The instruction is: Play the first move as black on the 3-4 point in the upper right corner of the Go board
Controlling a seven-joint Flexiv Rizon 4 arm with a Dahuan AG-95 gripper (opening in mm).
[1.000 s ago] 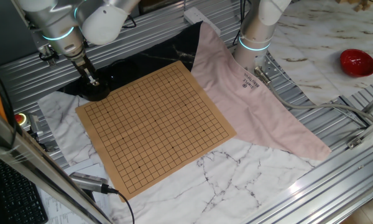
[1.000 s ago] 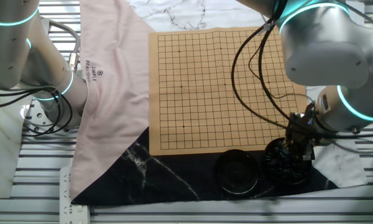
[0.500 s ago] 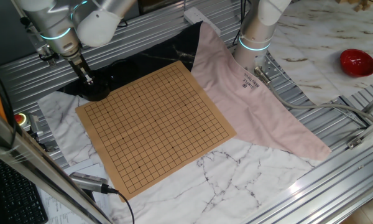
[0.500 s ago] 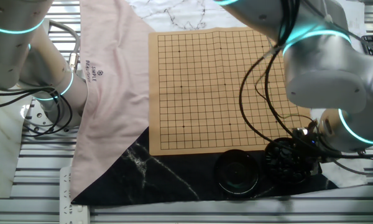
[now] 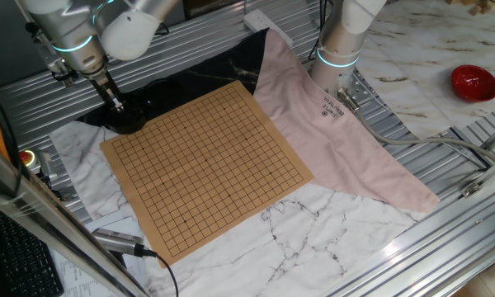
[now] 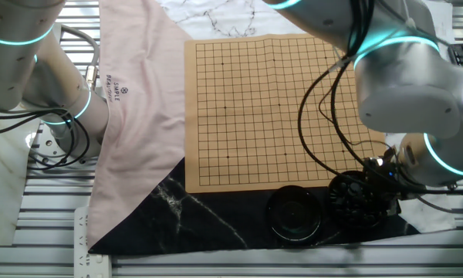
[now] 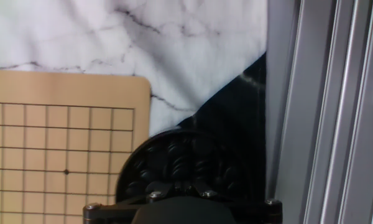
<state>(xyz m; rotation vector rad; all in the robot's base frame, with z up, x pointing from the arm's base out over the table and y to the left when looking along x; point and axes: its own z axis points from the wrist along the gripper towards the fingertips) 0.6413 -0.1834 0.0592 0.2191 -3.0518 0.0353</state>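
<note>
Step in hand, as judged: fetching a black stone, not yet placing it. The gripper [image 5: 115, 105] hangs over the bowl of black stones [image 7: 180, 165], which sits on black cloth [image 6: 216, 212] just off one corner of the Go board [image 5: 206, 161]. In the hand view the fingertips are lost against the dark stones, but one fixed view shows them close together over the bowl; in the other, cables hide them. The fingers are narrow; cannot tell whether they are already pinching a stone.

The board carries no stone in any view. The 3-4 point cannot be picked out for certain, since which corner counts as upper right is not shown.

A second dark bowl [image 6: 295, 212] sits touching or just beside the first, along the same board edge; its contents are unclear.

Next move, as judged: a lift clear of the bowl rim with one stone held, then a carry over the board to the target crossing, then a soft set-down square on the lines.

Edges and room: the bare board leaves the path over it open. A pink cloth [image 5: 330, 124] laps the far edge of the board, near a second arm's base [image 5: 340, 45]. Metal rails [image 7: 336, 106] run close beside the bowl, so room is tight on that side.
</note>
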